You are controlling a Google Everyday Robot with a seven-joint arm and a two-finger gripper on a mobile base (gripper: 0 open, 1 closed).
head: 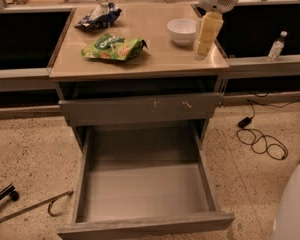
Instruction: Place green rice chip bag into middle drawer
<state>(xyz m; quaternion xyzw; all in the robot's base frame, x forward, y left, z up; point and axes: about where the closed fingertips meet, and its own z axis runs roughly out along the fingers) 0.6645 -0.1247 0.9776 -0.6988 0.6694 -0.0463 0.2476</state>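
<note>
Standing pulled out nearest the camera, the middle drawer (145,194) shows its grey wood-grain floor. Above it the scratched drawer front (140,109) sits closed. On the countertop (160,64) beyond, the green rice chip bag (112,47) lies flat left of centre, well apart from the gripper (202,48), which hangs over the counter's right edge just beside the white bowl (181,30); it is fully open. Farthest back lies the dark blue snack bag (97,16).

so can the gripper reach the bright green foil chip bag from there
Probably yes: the gripper hangs over the tabletop beside the white bowl, and the bright green foil chip bag lies uncovered, with bare tabletop between them.
</note>
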